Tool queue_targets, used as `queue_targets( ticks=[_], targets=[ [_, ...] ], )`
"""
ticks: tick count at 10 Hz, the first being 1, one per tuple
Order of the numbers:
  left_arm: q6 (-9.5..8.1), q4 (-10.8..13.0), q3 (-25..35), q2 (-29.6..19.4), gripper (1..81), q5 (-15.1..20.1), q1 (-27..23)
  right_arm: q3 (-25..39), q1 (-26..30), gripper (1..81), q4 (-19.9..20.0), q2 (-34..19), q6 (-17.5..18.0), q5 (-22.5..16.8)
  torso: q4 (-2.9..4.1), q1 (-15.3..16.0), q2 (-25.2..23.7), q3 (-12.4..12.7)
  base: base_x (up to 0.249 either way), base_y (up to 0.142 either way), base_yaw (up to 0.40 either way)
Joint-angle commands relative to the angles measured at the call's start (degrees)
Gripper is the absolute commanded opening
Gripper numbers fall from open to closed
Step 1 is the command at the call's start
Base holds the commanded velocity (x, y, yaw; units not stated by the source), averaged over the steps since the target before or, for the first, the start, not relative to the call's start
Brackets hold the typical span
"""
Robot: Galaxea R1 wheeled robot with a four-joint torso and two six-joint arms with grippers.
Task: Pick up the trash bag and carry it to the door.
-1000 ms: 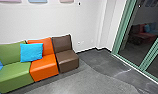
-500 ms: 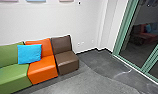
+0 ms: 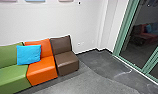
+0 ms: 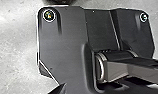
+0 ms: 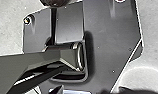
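Head view | square blue cushion [image 3: 29, 55] | glossy orange seat [image 3: 43, 70] | green-framed glass [image 3: 131, 56]

Glossy leather-like orange seat [image 3: 42, 71], soft cloth blue cushion [image 3: 29, 54], smooth matt white wall [image 3: 52, 22], glossy glass door [image 3: 135, 52]

Grey floor [image 3: 77, 83], coloured seats [image 3: 43, 71] along it (blue cushion [image 3: 29, 55] aboard)

The head view's edges cut off the green seat [image 3: 11, 77], green-framed glass [image 3: 131, 55] and wall panels [image 3: 35, 0].
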Motion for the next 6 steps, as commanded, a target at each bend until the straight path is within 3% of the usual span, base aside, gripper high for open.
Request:
queue_targets(
  ticks=[1,6],
  targets=[
    [-0.21,-0.3,0.0,-0.1,81.1,3.8,-1.3,1.0,0.8,81.1,-1.3,0.0,-0.9,-4.0,0.00,0.0,0.0,0.0,0.000,0.000,0.000],
    [-0.30,-0.5,1.9,-2.5,81.1,3.7,-1.4,7.1,0.9,81.1,-0.5,-3.5,-0.7,-3.9,0.00,0.0,0.0,0.0,0.000,0.000,0.000]
  ],
)
